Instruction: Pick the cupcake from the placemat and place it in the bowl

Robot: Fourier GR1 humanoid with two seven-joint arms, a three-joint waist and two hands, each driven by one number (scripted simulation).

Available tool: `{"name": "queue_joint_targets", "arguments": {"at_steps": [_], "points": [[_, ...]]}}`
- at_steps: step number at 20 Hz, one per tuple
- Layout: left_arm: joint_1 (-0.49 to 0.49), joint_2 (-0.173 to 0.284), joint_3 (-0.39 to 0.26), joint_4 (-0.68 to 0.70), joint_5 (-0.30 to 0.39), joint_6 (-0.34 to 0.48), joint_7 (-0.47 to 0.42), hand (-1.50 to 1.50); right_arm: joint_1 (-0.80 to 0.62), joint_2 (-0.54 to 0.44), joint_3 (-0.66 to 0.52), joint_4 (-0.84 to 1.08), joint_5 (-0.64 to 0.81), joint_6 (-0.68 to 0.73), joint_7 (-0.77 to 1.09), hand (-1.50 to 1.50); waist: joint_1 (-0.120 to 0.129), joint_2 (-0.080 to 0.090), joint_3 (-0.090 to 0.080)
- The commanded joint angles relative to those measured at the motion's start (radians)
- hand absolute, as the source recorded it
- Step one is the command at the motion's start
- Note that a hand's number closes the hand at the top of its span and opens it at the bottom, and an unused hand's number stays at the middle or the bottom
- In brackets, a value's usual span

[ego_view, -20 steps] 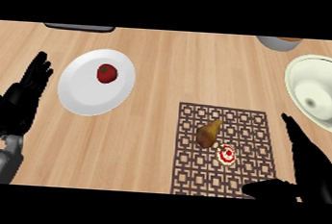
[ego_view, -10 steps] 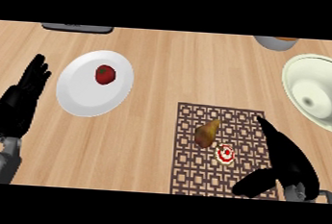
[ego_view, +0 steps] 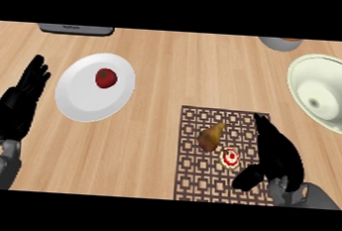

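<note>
Head view: right hand (ego_view: 277, 156) open beside cupcake (ego_view: 230, 157), on placemat (ego_view: 192, 181).

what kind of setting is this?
Most likely a kitchen counter: a wooden top set with a white plate carrying a red fruit, a cream bowl, and a patterned placemat with a small cupcake and another food item.

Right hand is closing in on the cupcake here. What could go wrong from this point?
1. The pear lies right beside the cupcake on the placemat; the right hand could knock it or pick it up instead.
2. The bowl is cut off by the right edge, so a placement near its rim could miss.
</note>
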Motion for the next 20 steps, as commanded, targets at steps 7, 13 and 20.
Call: {"name": "queue_joint_targets", "arguments": {"at_steps": [7,13,20], "points": [[0.030,-0.037,0.009,-0.024,-0.024,0.006,0.021,0.00,0.040,0.170,0.034,0.092,0.089,0.038,0.164,-1.50,-0.005,-0.002,0.001],[0.001,-0.036,0.045,0.017,-0.036,-0.031,-0.009,0.00,0.071,0.178,-0.054,0.136,0.123,0.035,0.067,-1.50,-0.010,0.000,0.001],[0.039,-0.070,0.034,-0.026,-0.063,-0.028,0.020,0.00,0.019,0.279,-0.113,0.256,0.180,0.054,0.051,-1.50,-0.005,0.000,0.001]]}}
